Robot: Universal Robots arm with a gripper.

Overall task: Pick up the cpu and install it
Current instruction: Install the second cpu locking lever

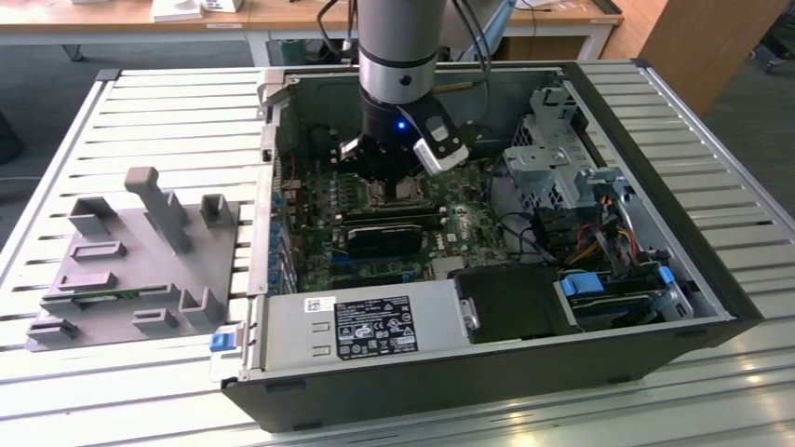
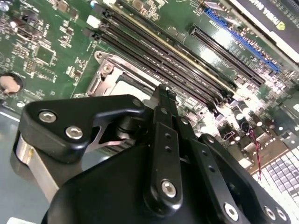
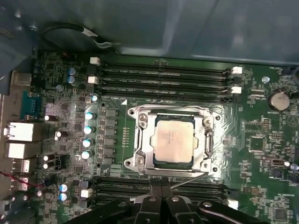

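Fixture: a grey block lies on the slatted table, at 9 o'clock of the case and well apart from the arm.
Case: an open computer case lies on its side, with the board facing up inside.
Ports: in the first wrist view, metal port housings line one edge of the board. A row of blue-topped capacitors stands between them and the socket.
Arm: in the exterior view the arm comes down from 12 o'clock into the case.
Gripper: it hangs low over the socket area. In both wrist views the fingers are pressed together with nothing between them. In the first wrist view the tips sit just beside the socket's edge, over the nearer slots.
Cpu: it lies flat in the socket, silver top up, apart from the gripper.
Socket: its metal frame surrounds the cpu on all sides. A thin lever lies along the side nearest the gripper.
Slots: long black memory slots flank the socket on two opposite sides, close to the frame.
Card: in the exterior view a black card lies at 6 o'clock of the gripper, near it.
Power supply: a grey box sits at 6 o'clock, against the case wall.
Drive cage: a metal cage stands at 3 o'clock of the gripper, apart from it.
Cables: a coloured bundle runs at 4 o'clock, beside the cage.
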